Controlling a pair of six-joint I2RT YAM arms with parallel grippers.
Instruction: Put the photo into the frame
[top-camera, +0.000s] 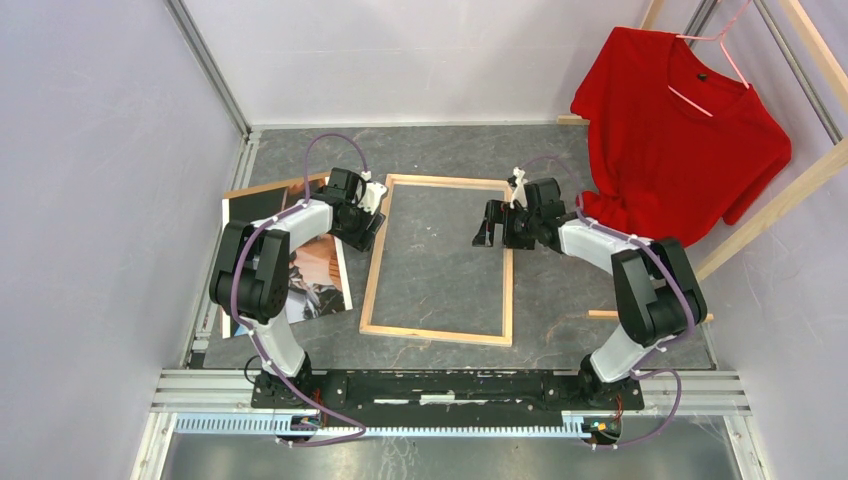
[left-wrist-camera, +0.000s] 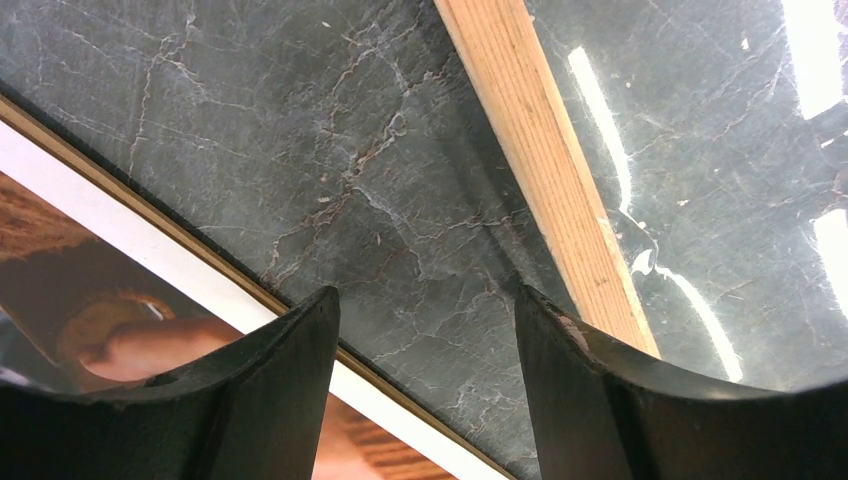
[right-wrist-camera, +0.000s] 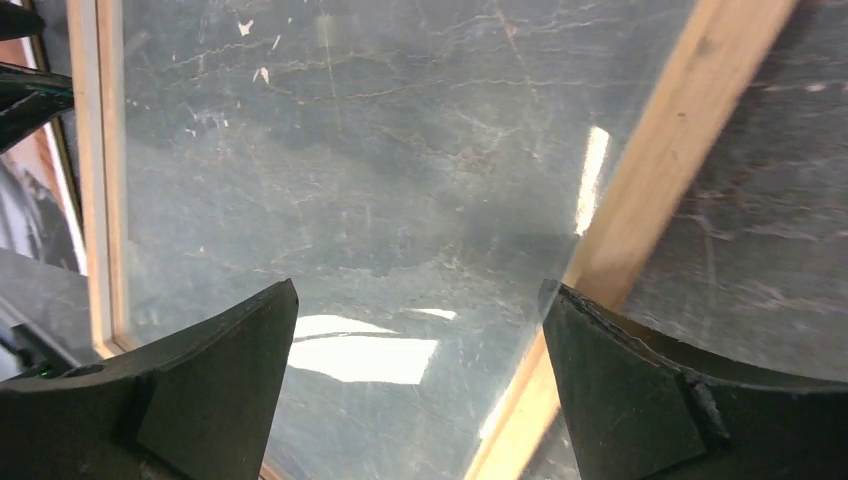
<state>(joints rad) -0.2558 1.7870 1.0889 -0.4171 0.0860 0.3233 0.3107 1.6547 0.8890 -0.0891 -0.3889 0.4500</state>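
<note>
The frame (top-camera: 436, 334) lies flat in the middle of the table, bare-wood side up, with a glass pane in it. The photo (top-camera: 320, 285) lies picture-up to its left, partly under my left arm. My left gripper (top-camera: 370, 228) is open and empty, low over the strip of table between the photo (left-wrist-camera: 60, 260) and the frame's left rail (left-wrist-camera: 545, 170). My right gripper (top-camera: 488, 228) is open and empty, over the frame's upper right part. In the right wrist view the gripper (right-wrist-camera: 420, 285) hangs over the glass, its right finger above the right rail (right-wrist-camera: 650, 180).
A brown hardboard sheet (top-camera: 265, 188) sticks out from under the photo at the back left. A red shirt (top-camera: 680, 130) hangs from a bare-wood rack (top-camera: 770, 210) at the back right. A short wooden piece (top-camera: 600, 314) lies by the right arm. Cell walls stand on three sides.
</note>
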